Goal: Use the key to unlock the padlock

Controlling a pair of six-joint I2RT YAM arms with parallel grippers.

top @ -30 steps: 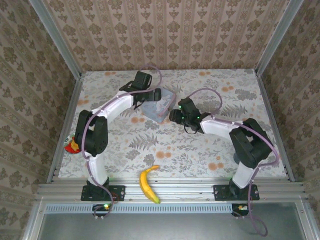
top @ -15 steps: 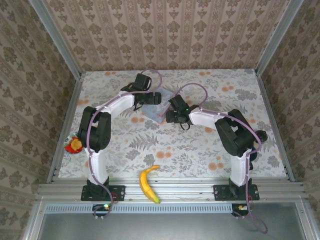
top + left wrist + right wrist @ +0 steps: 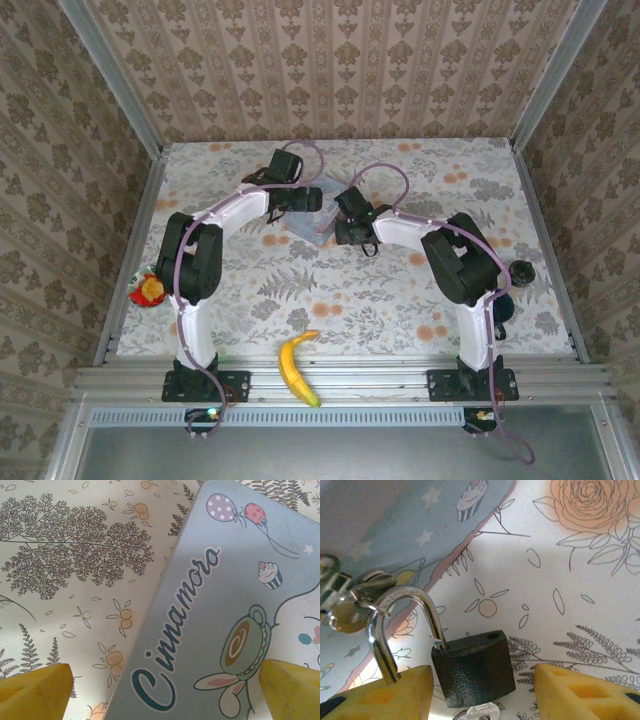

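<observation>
The padlock [image 3: 475,667] is a small black block lying on the floral table beside the pale blue tin [image 3: 395,525]. Its silvery shackle [image 3: 405,605] is swung out of the body, leaving one hole bare, and still hooks through the tin's metal hasp [image 3: 347,602]. The key [image 3: 482,712] sticks out of the padlock's underside. My right gripper [image 3: 480,692] is open with the padlock body between its yellow fingers; the right finger [image 3: 580,690] stands clear of it. From above, the right gripper [image 3: 342,225] sits at the tin's right edge. My left gripper [image 3: 165,695] hangs open over the tin's lid [image 3: 210,615].
A banana [image 3: 296,368] lies near the table's front edge. A red and yellow object [image 3: 150,290] sits at the left edge. A dark round object [image 3: 520,273] stands at the right, beside the right arm. Patterned walls enclose the table.
My right arm has swung left and its gripper has come down at the tin's right edge. The left gripper has shifted slightly over the tin.
</observation>
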